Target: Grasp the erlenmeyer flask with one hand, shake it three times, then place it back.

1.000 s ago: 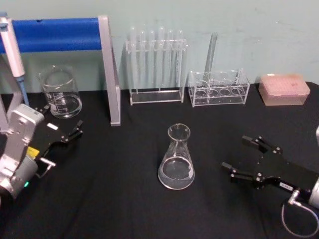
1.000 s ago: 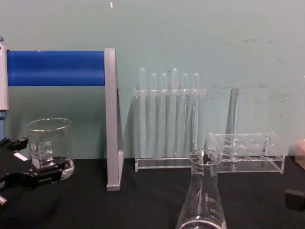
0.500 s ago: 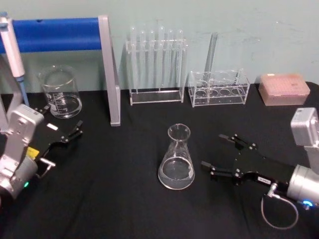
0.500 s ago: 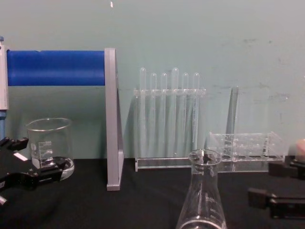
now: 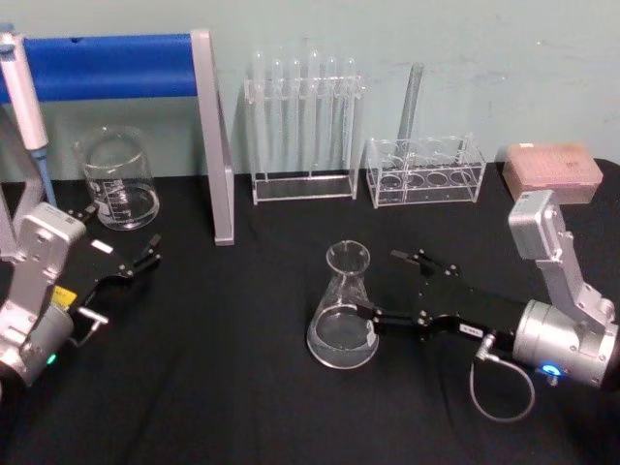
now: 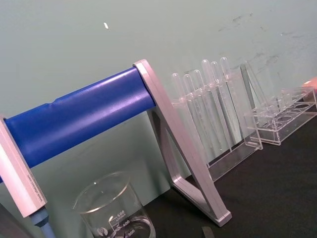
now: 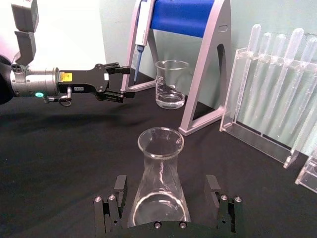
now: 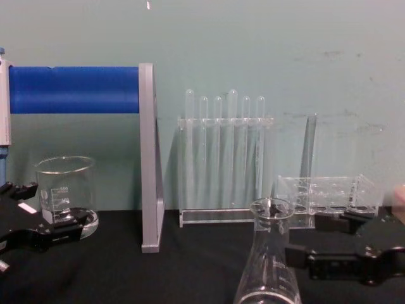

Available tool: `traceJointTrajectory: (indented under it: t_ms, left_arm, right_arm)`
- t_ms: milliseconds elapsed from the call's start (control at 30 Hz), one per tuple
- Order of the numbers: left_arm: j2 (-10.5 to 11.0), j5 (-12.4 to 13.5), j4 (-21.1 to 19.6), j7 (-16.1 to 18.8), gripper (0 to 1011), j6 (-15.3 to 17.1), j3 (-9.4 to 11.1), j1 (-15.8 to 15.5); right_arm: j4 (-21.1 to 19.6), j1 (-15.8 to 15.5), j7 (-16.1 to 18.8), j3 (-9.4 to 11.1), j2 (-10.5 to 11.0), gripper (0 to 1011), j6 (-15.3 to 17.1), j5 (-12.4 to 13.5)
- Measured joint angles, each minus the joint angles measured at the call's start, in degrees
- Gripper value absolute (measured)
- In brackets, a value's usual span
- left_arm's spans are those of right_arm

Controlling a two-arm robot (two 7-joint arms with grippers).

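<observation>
— Standing over there, can you see whether the right gripper (image 5: 380, 286) has hold of the erlenmeyer flask (image 5: 343, 310)?

— It hasn't. Its two black fingers (image 7: 119, 188) are spread wide, just to the right of the flask's upper part. The glass is not yet between them, so nothing is clamped.

— And where is the flask?

— Upright on the black table (image 5: 213, 378), about the middle of it, mouth up. It stands well in front of the tall test tube rack (image 5: 303, 126).

— How does that arm come in?

— From the robot's right, over the tabletop, with the fingers pointing at the flask's right side. Seen from chest height, the near finger is level with the upper half of the flask, just beside the glass.

— What about the left gripper (image 5: 121, 232)?

— It's off at the table's left edge, well apart from the flask and near the beaker (image 5: 118, 179). Its fingers are parted and hold nothing.

— Anything else on the table?

— A blue-barred stand (image 5: 107, 66) rises behind the beaker, with a pipette (image 5: 24, 97) hanging at its left end. To the right of the tall rack there's a low clear rack (image 5: 424, 172) with a single tube standing in it. A pink box (image 5: 552, 172) sits at the far right, against the wall.
</observation>
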Motion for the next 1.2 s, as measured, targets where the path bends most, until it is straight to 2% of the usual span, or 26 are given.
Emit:
traceJointTrajectory:
  t_ms: [167,400,900,1200]
  left_arm:
    - [0.0,0.0,0.0,0.0,1001,0.0,0.0,0.0]
    - [0.0,0.0,0.0,0.0,1001,0.0,0.0,0.0]
    - [0.0,0.0,0.0,0.0,1001,0.0,0.0,0.0]
    - [0.0,0.0,0.0,0.0,1001,0.0,0.0,0.0]
  right_arm:
    - [1.9,2.1,0.0,-1.4,-1.6,1000,0.4,-0.2]
    - [3.2,3.5,-0.1,-2.4,-2.6,1000,0.6,-0.2]
    - [4.3,5.1,0.1,-4.0,-3.8,1000,0.4,-0.2]
    - [4.4,5.4,-0.6,-4.3,-4.1,1000,0.2,-0.7]
